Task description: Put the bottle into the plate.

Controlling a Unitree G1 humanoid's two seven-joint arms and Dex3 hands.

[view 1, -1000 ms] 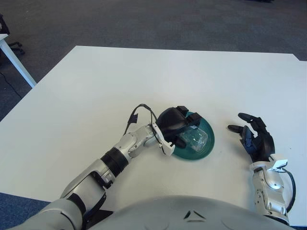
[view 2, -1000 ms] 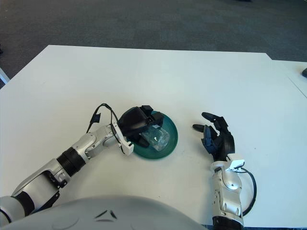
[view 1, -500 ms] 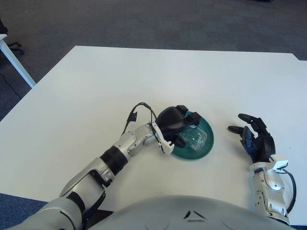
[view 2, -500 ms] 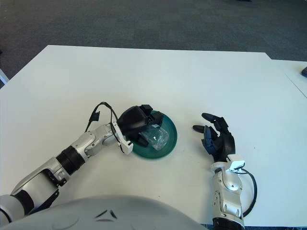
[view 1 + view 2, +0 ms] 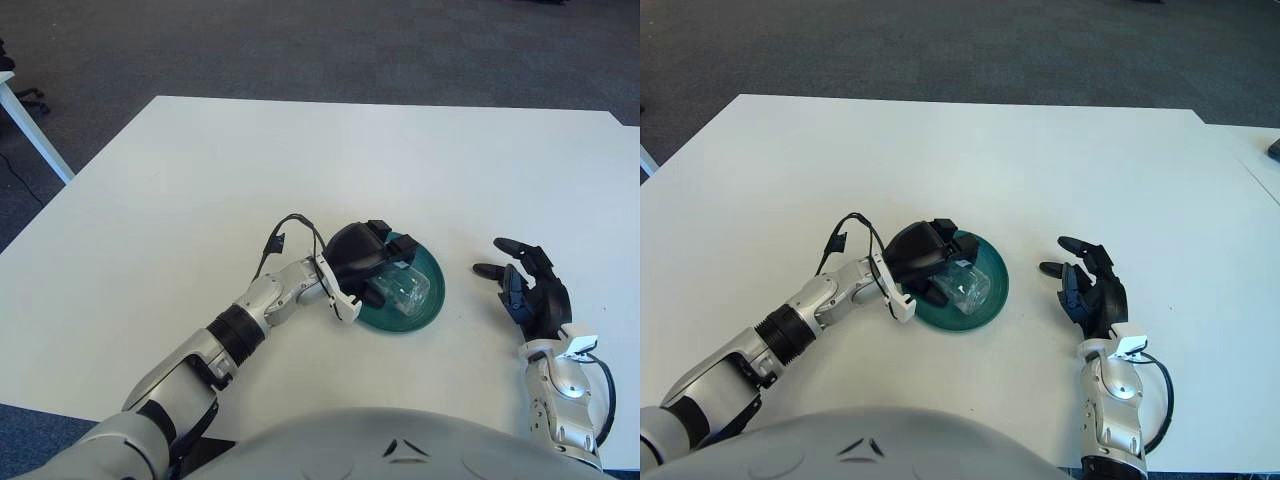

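Note:
A clear plastic bottle lies on its side in a dark green plate near the middle of the white table. My left hand is over the plate's left part, its fingers curled around the bottle; the bottle's left end is hidden under the hand. The same hand shows in the right eye view over the plate. My right hand hovers to the right of the plate, apart from it, fingers spread and empty.
The white table stretches far back and to both sides. A black cable loops off my left wrist. Part of another table stands at the far left over the dark carpet.
My left hand and the bottle have not moved over the plate. My right hand has not moved.

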